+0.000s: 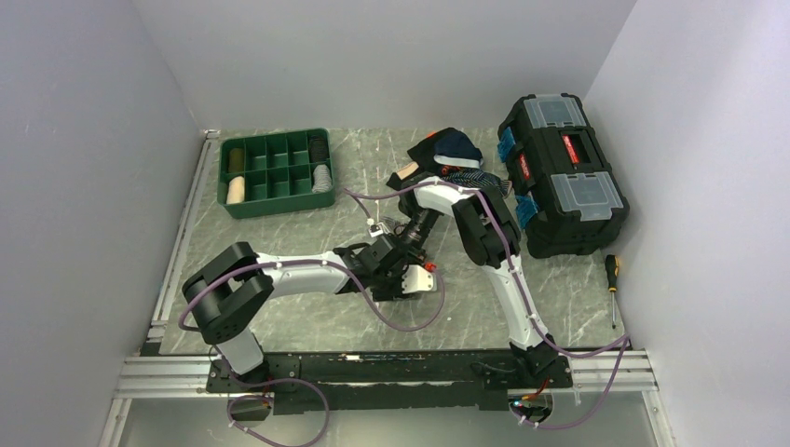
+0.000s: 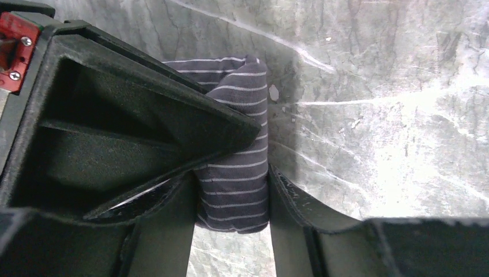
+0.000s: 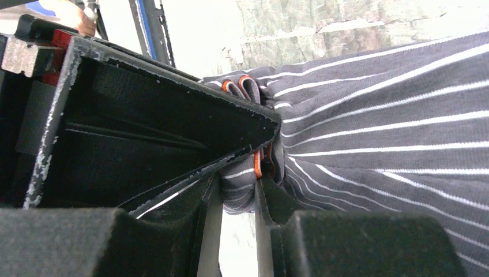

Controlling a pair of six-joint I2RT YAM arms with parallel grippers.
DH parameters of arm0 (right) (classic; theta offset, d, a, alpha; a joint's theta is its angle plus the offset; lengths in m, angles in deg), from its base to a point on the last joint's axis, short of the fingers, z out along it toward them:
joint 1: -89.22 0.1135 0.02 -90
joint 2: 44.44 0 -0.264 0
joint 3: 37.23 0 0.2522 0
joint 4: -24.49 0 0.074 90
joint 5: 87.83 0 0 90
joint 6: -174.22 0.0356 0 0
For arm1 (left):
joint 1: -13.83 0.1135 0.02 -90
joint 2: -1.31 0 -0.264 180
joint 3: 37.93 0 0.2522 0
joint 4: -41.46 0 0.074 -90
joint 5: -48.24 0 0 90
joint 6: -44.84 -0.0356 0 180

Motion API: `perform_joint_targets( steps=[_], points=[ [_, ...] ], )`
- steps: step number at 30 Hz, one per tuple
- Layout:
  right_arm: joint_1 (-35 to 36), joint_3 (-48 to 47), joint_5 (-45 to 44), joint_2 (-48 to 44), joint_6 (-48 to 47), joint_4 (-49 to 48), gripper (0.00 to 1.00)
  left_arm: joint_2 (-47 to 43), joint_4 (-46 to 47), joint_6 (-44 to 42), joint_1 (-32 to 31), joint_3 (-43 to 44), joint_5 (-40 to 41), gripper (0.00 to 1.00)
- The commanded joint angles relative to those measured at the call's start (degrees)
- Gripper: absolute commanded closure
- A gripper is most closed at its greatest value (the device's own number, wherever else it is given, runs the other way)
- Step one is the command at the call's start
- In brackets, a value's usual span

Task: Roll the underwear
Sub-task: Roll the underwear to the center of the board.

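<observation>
gently now: our left gripper point(image 2: 233, 196) is closing on the rolled underwear point(image 2: 245, 98), our right gripper point(image 3: 237, 199) pinches its edge; we'd tension evenly.

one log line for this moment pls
left tool: closing on rolled dark grey white-pinstriped cloth underwear | right tool: shut on same underwear, orange-trimmed edge | roll: part done

No lettering, brand or number can be read in any view. Black toolbox point(image 1: 562, 172) at right side of counter point(image 1: 298, 326) carries red labels point(image 1: 570, 146); their print is too small to make out.
</observation>
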State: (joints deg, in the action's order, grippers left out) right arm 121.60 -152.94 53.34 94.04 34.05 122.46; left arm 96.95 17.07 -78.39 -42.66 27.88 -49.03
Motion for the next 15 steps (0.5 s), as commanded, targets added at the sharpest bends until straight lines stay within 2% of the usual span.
perform_joint_targets(
  steps=[1,7,11,15],
  points=[
    [0.65,-0.39,-3.17,2.42,-3.58,-3.63,0.98,1.27,0.92,1.64,0.01,-1.32,-2.7,0.54],
    [0.55,-0.03,-3.1,1.06,-2.77,-4.08,0.91,3.0,0.16,2.99,1.55,-1.56,-7.54,0.81],
    [0.5,0.75,-2.77,-0.75,-1.91,-4.91,0.83,3.18,-0.11,3.15,2.43,-1.82,-10.55,0.99],
    [0.36,1.77,-2.69,-3.76,-1.01,-5.47,0.71,3.15,0.33,3.43,3.53,-2.51,-14.2,1.0]
  ],
)
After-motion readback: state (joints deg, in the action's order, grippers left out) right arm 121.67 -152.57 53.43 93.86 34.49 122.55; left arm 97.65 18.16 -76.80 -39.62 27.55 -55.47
